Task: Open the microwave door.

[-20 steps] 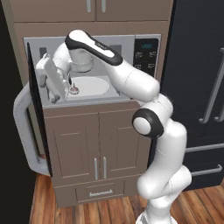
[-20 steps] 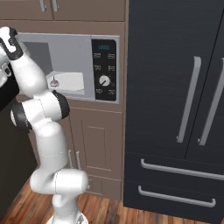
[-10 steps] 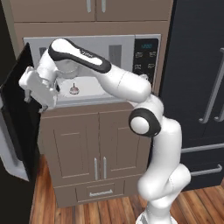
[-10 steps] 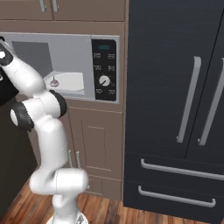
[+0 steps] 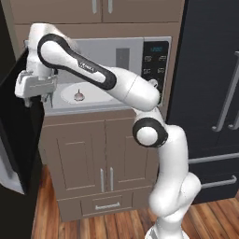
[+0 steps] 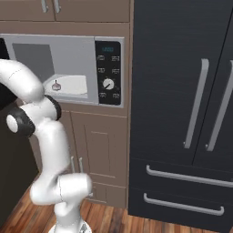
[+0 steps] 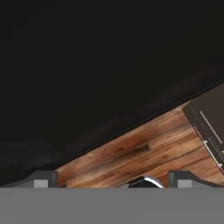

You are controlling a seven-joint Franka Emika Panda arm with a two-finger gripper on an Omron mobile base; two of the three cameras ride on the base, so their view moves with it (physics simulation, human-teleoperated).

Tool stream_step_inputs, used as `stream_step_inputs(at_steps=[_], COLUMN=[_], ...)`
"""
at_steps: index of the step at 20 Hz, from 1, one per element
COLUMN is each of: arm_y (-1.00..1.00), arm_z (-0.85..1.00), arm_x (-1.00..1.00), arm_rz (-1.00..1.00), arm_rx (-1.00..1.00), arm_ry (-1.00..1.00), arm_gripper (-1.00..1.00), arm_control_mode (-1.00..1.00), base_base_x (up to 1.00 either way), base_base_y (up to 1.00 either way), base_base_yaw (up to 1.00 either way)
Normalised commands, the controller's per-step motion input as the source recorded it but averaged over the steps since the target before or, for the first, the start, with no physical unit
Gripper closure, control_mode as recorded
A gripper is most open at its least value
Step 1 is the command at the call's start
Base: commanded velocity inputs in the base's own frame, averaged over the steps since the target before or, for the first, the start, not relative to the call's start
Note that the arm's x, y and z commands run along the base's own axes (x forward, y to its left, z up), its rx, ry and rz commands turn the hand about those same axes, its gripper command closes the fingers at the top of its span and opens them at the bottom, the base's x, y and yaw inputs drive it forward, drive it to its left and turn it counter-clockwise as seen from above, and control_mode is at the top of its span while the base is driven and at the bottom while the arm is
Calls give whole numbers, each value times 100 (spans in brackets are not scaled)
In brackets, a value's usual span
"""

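Now the microwave door [image 5: 16, 140] has swung wider, fingers [image 7: 43, 179] beside it.

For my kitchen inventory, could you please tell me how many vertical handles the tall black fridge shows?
2: the left handle runs down the left fridge door, the right handle sits beside it near the picture's right edge. Any further right would be hidden.

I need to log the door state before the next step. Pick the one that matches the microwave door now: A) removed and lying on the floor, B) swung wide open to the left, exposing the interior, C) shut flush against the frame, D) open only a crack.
B: the microwave door stands swung out to the left of the microwave, whose pale interior and turntable plate lie fully exposed in both base views.
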Motion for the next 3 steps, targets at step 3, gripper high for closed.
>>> stream_step_inputs(at_steps=[3], arm_y=[100], arm_z=[-35], arm_x=[-7], arm_rz=[-12], arm_rx=[-35], arm_ry=[-51], arm_gripper=[-100], arm_control_mode=[-100], base_base_x=[0], base_base_y=[0], base_base_yaw=[0])
